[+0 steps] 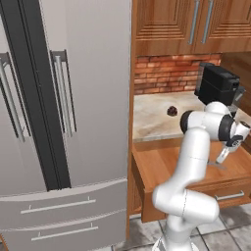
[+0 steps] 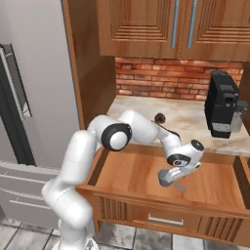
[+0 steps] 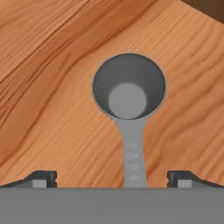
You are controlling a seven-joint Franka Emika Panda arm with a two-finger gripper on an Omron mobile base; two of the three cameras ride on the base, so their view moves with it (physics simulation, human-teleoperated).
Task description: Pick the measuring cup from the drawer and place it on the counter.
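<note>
The measuring cup (image 3: pixel 129 89) lies flat on the floor of the open wooden drawer (image 2: pixel 127 171), its grey bowl facing up and its thin handle (image 3: pixel 133 157) pointing at the hand. My gripper (image 3: pixel 112 179) hangs just above it, open, with the handle between the two fingertips (image 3: pixel 43 177), nearer the right one, and touching neither. In the right base view the gripper (image 2: pixel 168 178) sits low inside the drawer, right of centre, and the handle (image 2: pixel 179 186) pokes out beneath it. The left base view has the gripper (image 1: pixel 223 156) over the drawer (image 1: pixel 162 166). The beige counter (image 2: pixel 190 122) lies behind.
A small dark reddish-brown round object (image 2: pixel 159 117) rests on the counter near the brick wall. A black coffee machine (image 2: pixel 222 105) stands at the counter's right. A grey fridge (image 1: pixel 59 98) rises on the left, and wooden wall cabinets (image 2: pixel 146 24) hang overhead.
</note>
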